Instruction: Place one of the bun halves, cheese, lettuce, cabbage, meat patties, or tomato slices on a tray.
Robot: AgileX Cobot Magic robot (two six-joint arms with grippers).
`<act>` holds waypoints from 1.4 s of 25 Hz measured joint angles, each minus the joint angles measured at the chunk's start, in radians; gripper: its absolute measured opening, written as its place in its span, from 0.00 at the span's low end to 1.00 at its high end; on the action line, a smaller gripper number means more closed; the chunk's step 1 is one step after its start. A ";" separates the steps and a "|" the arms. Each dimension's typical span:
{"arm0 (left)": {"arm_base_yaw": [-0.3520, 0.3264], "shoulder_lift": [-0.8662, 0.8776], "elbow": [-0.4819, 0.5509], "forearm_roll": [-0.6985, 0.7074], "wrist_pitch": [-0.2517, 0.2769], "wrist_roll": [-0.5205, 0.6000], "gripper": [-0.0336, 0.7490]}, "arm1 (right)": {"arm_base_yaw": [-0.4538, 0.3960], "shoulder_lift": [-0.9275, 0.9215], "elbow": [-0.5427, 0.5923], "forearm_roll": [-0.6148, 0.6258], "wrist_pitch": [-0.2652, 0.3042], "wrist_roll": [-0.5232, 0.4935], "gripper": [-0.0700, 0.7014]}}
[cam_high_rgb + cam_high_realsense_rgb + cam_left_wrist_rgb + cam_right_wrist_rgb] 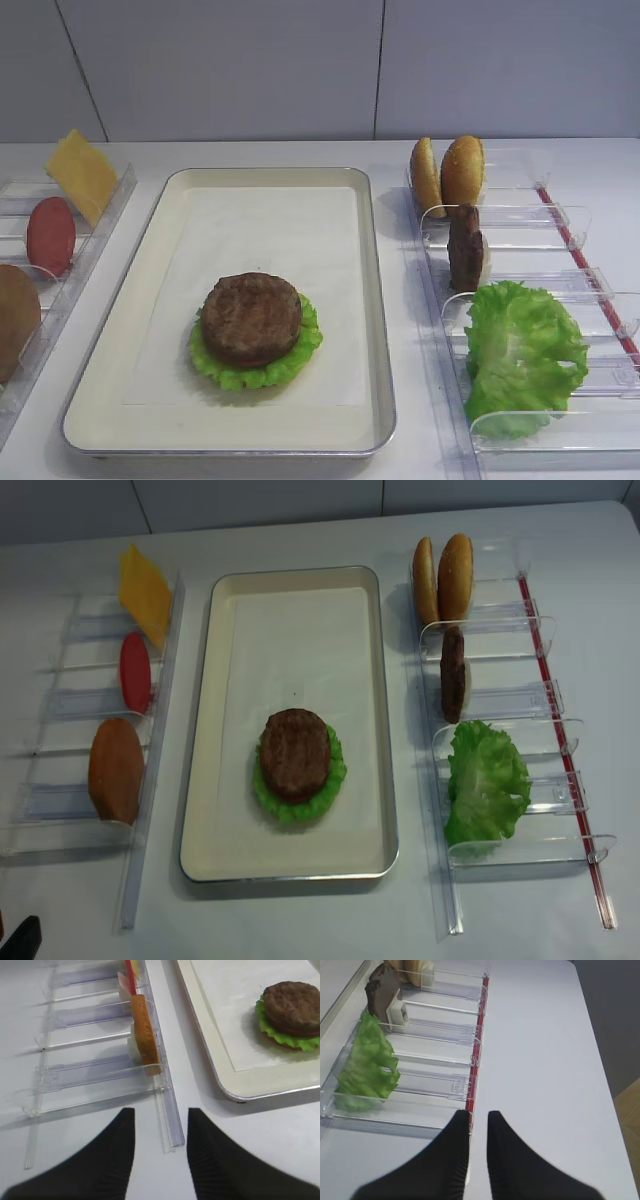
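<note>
The cream tray (378,300) lies mid-table. On it a dark meat patty (251,317) rests on a lettuce leaf (250,375). In the right rack stand two bun halves (445,175), another patty (465,247) and loose lettuce (520,350). The left rack holds cheese (80,175), a tomato slice (50,235) and a bun half (15,315). My right gripper (478,1115) hovers over the near end of the right rack, its fingers a narrow gap apart and empty. My left gripper (161,1112) is open and empty above the table at the near end of the left rack. No cabbage shows.
Clear plastic racks (500,700) flank the tray on both sides, and the right one has a red strip (476,1055) along its outer edge. The left rack's rail end (170,1130) lies below the left fingers. The table's right edge (605,1060) is close.
</note>
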 joint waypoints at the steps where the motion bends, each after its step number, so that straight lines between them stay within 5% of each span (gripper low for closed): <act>1: 0.000 0.000 0.000 0.000 0.000 0.000 0.38 | 0.000 0.000 0.000 0.000 -0.004 0.000 0.22; 22: 0.000 0.000 0.000 0.000 0.000 0.000 0.38 | 0.000 0.000 0.000 0.000 -0.006 0.000 0.22; 35: 0.000 0.000 0.000 0.000 0.000 0.002 0.38 | 0.000 0.000 0.000 0.000 -0.006 0.000 0.14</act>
